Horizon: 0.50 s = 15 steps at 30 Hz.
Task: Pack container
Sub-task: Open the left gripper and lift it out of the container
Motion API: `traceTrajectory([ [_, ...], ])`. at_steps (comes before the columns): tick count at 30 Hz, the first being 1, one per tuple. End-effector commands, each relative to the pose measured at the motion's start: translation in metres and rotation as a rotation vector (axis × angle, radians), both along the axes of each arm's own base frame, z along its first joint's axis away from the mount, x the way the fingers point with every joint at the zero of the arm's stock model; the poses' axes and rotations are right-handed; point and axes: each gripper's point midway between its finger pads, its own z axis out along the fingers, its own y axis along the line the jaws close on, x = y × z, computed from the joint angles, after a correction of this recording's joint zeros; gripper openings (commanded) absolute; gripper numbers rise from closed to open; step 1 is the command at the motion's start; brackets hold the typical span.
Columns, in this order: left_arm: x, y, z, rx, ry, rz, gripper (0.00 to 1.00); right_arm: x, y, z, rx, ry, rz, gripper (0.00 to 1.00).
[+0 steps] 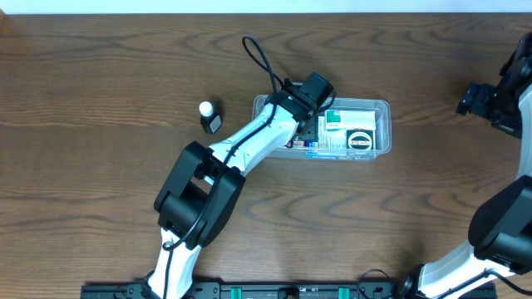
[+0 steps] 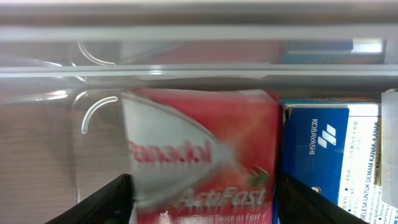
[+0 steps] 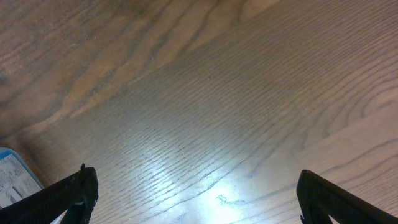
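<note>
Red Panadol box (image 2: 205, 143) is flanked by left gripper (image 2: 204, 182) inside container (image 2: 186, 70); clamped or released cannot be told. Right gripper (image 3: 194, 174) is held spread above table (image 3: 217, 93).

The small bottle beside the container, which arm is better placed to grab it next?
Probably left: the left gripper is at the container end nearest the bottle; the right gripper hangs open far beyond the opposite end.

Entry, as I see it: container (image 1: 366, 100), a clear plastic tub, rectangular, rounded corners, rimmed, shallow. Upright, open-topped, partly filled. Lies just right of frame centre, long side horizontal.
</note>
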Motion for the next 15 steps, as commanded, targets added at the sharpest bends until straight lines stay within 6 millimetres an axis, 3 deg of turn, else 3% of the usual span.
traceTrajectory([
  [1, 0.0041, 0.0008, 0.0, -0.003, -0.003, 0.014, 0.74, 0.0016, -0.0054, 0.0059, -0.014, -0.012, 0.004, 0.99],
  [15, 0.001, -0.0048, -0.0007, -0.032, 0.016, -0.001, 0.73, 0.0016, -0.0054, 0.0059, -0.014, -0.012, 0.004, 0.99],
])
